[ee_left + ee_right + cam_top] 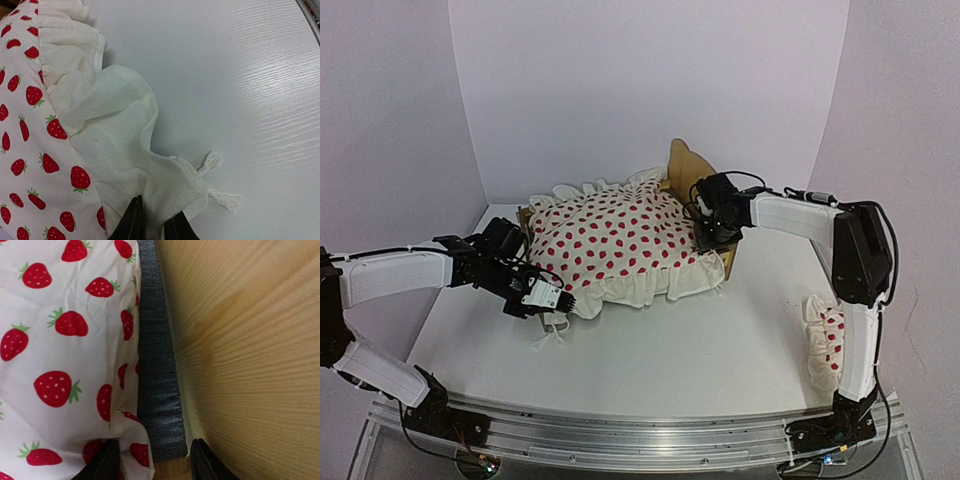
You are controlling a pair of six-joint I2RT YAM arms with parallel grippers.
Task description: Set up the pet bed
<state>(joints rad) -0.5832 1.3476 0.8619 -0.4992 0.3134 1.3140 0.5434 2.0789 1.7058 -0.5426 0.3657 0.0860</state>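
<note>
The pet bed (684, 163) stands at the back middle, and only its plywood headboard and a side edge show. The white strawberry-print duvet (620, 236) covers it. My left gripper (552, 298) is slightly open at the duvet's front-left ruffle corner (125, 145), fabric loose between its fingers (134, 216). My right gripper (711, 236) is open at the headboard end. In the right wrist view it (152, 462) straddles the duvet edge (60, 340) and the dark grey base (155, 385), beside the wooden headboard (245, 365).
The small strawberry-print pillow (826, 342) lies on the white table (720, 340) at the right, beside the right arm's base. Two frayed ties (220, 197) of the duvet corner rest on the table. White walls close in the back and sides.
</note>
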